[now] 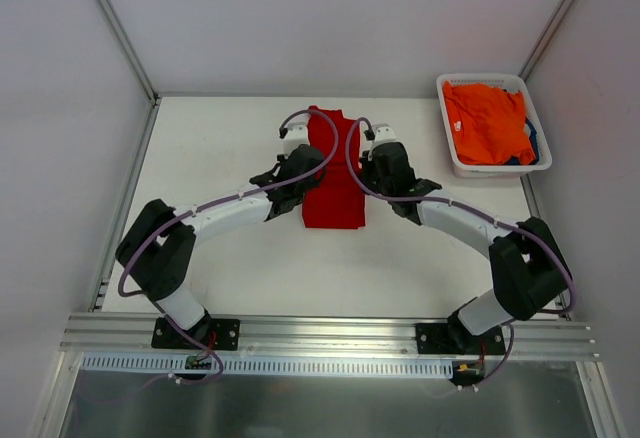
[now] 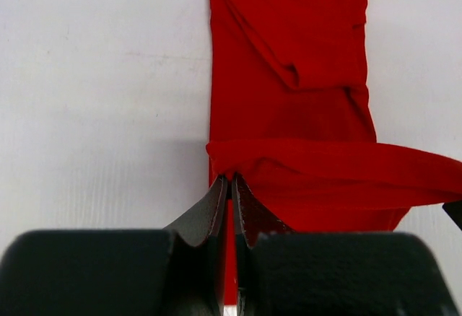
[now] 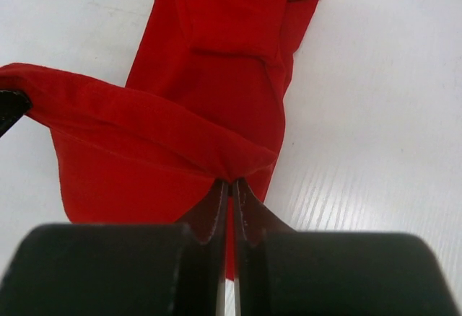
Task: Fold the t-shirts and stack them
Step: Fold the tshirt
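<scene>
left gripper [image 2: 231, 179]: fingers clamped on red shirt [image 2: 289, 114] — its left edge, raised
right gripper [image 3: 230, 181]: fingers clamped on the right edge, band stretched between both
red shirt: folded narrow, mid-table [image 1: 220, 148]
basket [image 1: 447, 118]: far right — orange shirt [image 1: 488, 120] inside, blue shirt [image 1: 530, 146] under it

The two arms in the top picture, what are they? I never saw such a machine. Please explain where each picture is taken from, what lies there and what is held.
They are two robot arms bolted at the near edge of a table. The top picture comes from a fixed camera above them; the other two from cameras on their wrists. A red t-shirt, folded into a strip, lies on the table. The left gripper and the right gripper are each shut on one side of it. An orange t-shirt lies in the white basket.
</scene>
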